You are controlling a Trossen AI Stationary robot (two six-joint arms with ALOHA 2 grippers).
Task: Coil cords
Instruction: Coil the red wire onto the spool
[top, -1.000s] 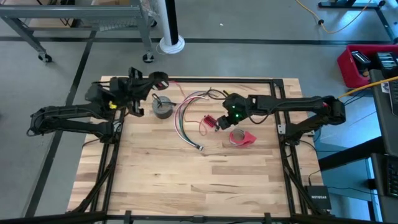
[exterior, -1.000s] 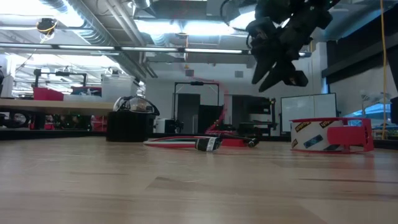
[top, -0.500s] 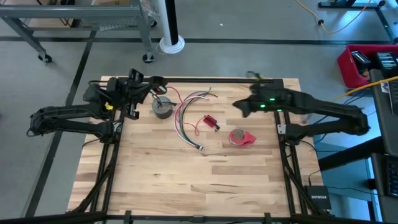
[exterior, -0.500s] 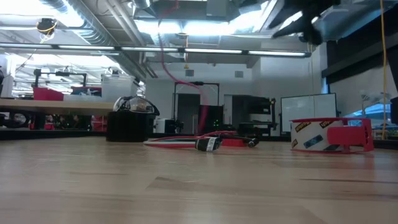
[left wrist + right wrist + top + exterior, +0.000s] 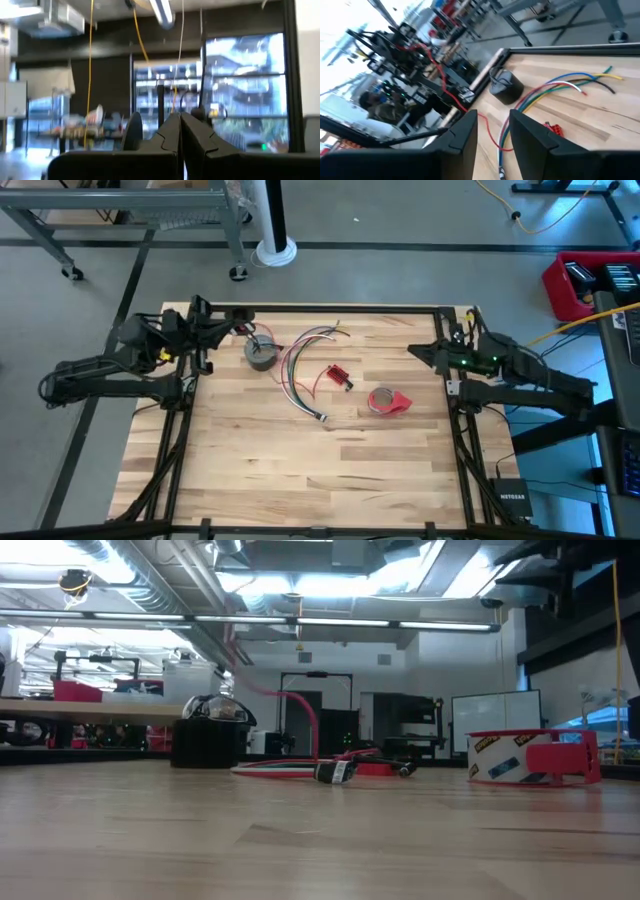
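Note:
A long bundle of red, green, white and grey cords (image 5: 297, 366) lies curved on the table's far middle, also seen in the right wrist view (image 5: 555, 85). Beside it stands a small grey cylinder (image 5: 262, 353). My left gripper (image 5: 243, 330) is at the far left edge, raised and shut, and a thin red cord (image 5: 303, 710) runs from it down to the table. In its own view the left gripper (image 5: 180, 117) shows only closed fingers. My right gripper (image 5: 491, 116) is open at the right edge (image 5: 420, 350), holding nothing. My left gripper is shut on the thin red cord near its upper end (image 5: 436, 64); the closed fingers hide the place of contact. From there the cord droops in a slack arc, and its lower part (image 5: 492, 140) lies on the table beside the bundle.
A small red block (image 5: 338, 376) lies right of the bundle and a red tape roll (image 5: 388, 401) lies nearer the right. The table's near half (image 5: 320, 480) is bare wood. The black frame rails (image 5: 450, 380) run along both sides.
My right gripper has drawn back from above the red block toward the table's right edge, rising and tipping from pointing down to nearly level. My left gripper has stayed nearly in place at the left edge. The red cord, steep before, now sags in a lower arc.

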